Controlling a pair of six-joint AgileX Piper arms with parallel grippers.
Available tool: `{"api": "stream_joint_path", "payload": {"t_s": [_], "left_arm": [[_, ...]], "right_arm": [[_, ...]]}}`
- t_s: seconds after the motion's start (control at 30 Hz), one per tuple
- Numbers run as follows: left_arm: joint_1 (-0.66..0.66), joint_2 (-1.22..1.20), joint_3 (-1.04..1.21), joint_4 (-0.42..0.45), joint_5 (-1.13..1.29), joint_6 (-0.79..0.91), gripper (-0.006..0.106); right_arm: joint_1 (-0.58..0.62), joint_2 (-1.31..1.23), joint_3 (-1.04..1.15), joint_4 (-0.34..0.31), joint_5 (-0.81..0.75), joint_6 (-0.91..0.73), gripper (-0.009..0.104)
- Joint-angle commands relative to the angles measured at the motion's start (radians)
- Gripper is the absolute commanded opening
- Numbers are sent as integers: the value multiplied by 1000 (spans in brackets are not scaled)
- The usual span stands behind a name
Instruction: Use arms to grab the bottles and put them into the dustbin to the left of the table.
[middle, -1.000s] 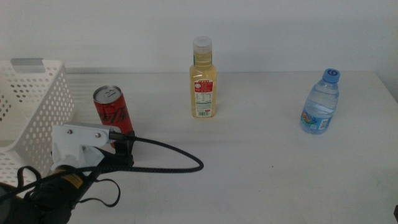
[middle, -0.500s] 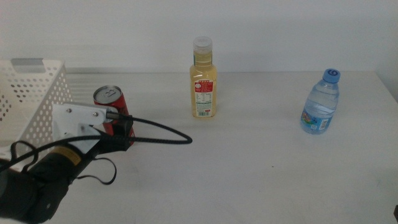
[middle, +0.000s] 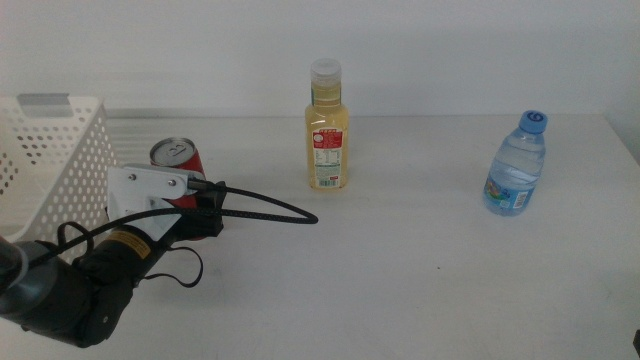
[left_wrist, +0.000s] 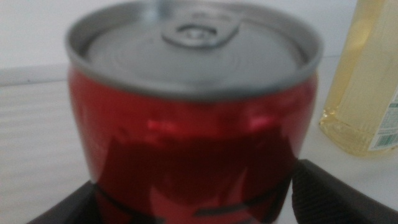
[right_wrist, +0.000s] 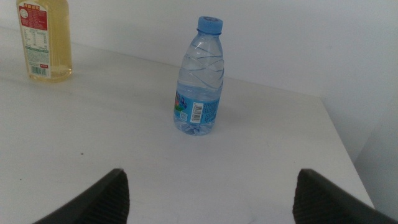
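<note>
Middle view first: the left arm reaches in from the left side, and the left gripper sits low at the red cola can, which stands upright on the white table just beside the perforated white dustbin. The arm's white wrist housing and a black cable cover the can's lower body, so only its top and shoulder show. The yellow juice bottle stands upright near the back centre, well apart from the can, and the clear water bottle stands far over on the right. Left wrist view: the can fills the picture, upright, its long axis vertical, with a dark jaw showing at either lower side of its body; the jaws straddle it, parted about as wide as the can, though whether they already press on it I cannot tell. The juice bottle shows just behind. The can lies dead ahead between the jaws, so the coming move is probably a squeeze and lift toward the bin beside it. Right wrist view: the right gripper waits with jaws spread wide and empty, facing the water bottle ahead, making this the nearer arm for it; the juice bottle stands farther off.
</note>
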Motion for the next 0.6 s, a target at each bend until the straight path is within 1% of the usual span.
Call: {"api": "stream_joint_path", "payload": {"t_s": [0.0,0.17,0.27,0.37,0.47,0.57], "left_arm": [[-1,-29,-20,-3,-187,-13,89],[-1,-24,-20,-11,-187,-13,89],[-1,-24,-20,-34,-187,-13,89],[-1,-21,-20,-45,-187,-13,87],[-1,-11,-20,-61,-187,-13,78],[-1,3,-20,-60,-187,-13,62]], "right_arm": [[-4,-27,-7,-7,-77,-4,70],[-4,-27,-7,-7,-77,-4,70],[-4,-27,-7,-7,-77,-4,70],[-4,-27,-7,-7,-77,-4,70],[-4,-27,-7,-7,-77,-4,70],[-4,-27,-7,-7,-77,-4,70]]}}
